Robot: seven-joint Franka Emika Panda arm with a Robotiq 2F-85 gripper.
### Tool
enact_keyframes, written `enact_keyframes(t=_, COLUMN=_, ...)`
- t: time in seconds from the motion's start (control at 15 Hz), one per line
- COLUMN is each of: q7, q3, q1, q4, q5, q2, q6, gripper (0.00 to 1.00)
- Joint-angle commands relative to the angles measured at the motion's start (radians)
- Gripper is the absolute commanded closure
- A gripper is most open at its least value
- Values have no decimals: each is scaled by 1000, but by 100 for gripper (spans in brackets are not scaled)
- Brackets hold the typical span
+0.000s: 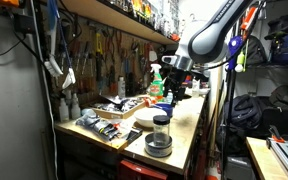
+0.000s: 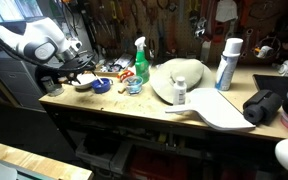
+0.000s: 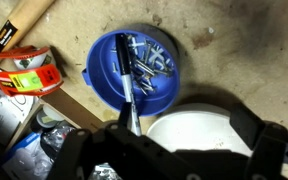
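1. Gripper (image 3: 174, 138) hovers above blue bowl (image 3: 109, 80), fingers apart.
2. Blue bowl, full of screws (image 3: 154, 58), sits near the tabletop's end edge by the arm.
3. White bowl (image 3: 199, 125) just beside it; orange tape roll (image 3: 24, 72) near.

My pincer (image 3: 174, 165) is black. The bowl (image 3: 100, 76) is blue, its screws (image 3: 154, 55) silver; the tape roll (image 3: 24, 72) orange, the dish (image 3: 189, 135) white.

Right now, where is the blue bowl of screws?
In the wrist view the blue bowl sits centre-left, between the orange tape roll on its left and a white dish at lower right.
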Motion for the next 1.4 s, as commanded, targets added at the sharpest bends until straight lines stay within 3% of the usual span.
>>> enact_keyframes(t=0.0, q7=-4, q3=0, q1=-1, q4=5, q5=1, q2=5, q6=0, gripper=0)
enact_keyframes(t=0.33, q7=-3, q3=0, q1=-1, q4=6, q5=1, q2=5, q6=0, gripper=0)
enact_keyframes(t=0.47, q7=1, q3=6, q1=-15, q4=11, q5=-49, q2=27, q6=74, gripper=0)
enact_keyframes(t=0.8, q7=-193, q3=-23, q1=-7, q4=103, q5=-72, q2=55, q6=-42, gripper=0)
enact_keyframes(t=1.07, q7=-326, q3=-33, q1=4, q4=186, q5=0, q2=99, q6=-200, gripper=4)
enact_keyframes(t=1.13, q7=-406, q3=20, q1=-39, q4=195, q5=76, q2=103, q6=-223, gripper=5)
enact_keyframes(t=1.33, q7=-531, q3=51, q1=-71, q4=238, q5=187, q2=135, q6=-272, gripper=4)
